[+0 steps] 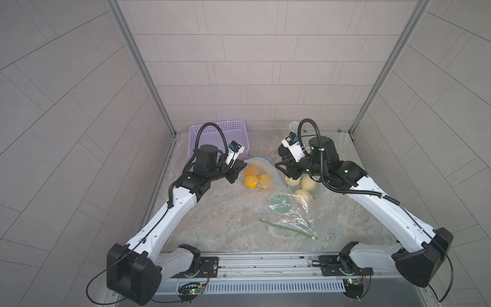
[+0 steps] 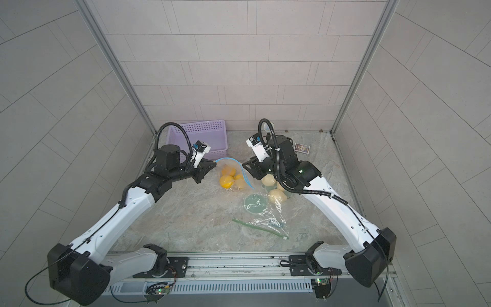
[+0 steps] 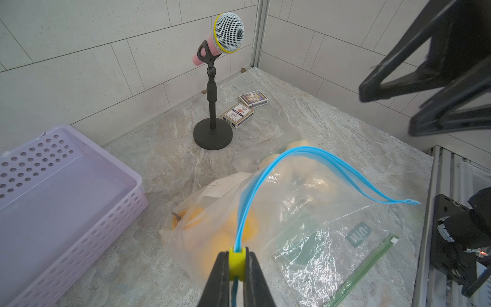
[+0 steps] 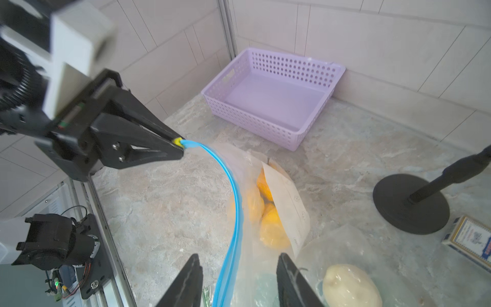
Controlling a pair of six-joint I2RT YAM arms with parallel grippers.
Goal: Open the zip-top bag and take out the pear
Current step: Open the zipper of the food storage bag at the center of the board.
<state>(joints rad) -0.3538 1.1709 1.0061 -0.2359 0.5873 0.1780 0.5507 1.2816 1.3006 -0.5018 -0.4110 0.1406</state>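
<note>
— Where do the claws stand?
— The left gripper (image 3: 236, 255), bottom centre of the left wrist view, is pressed together on the yellow slider (image 3: 236, 261) at one end of the blue zip strip (image 3: 305, 156); the right gripper (image 4: 239, 256), at the bottom of the right wrist view, is spread, one jaw on each side of that strip, gripping nothing.
— And the bag?
— The zip-top bag (image 1: 261, 172) lies on the stone tabletop (image 1: 212, 218) between the two claws, at the centre of both top views; the left claw holds its corner up, so the strip arches and falls away toward the right one.
— Is it open?
— Probably in part; toward the right of the left wrist view the strip shows as two tracks slightly apart, though how wide the mouth gapes cannot be told.
— The pear?
— Yellow pears (image 4: 273, 228) sit inside the bag, behind a paper label (image 4: 287, 196); none is out; the opening seems under way, and reaching in and lifting one out is left.
— Around it?
— A second bag (image 1: 295, 215) with a green zip (image 1: 288, 229) and pale fruit (image 4: 350, 287) lies just beside; a purple basket (image 3: 66, 186) sits at the left of the left wrist view; a microphone on a stand (image 3: 228, 32) and two card boxes (image 3: 237, 114) stand farther back.
</note>
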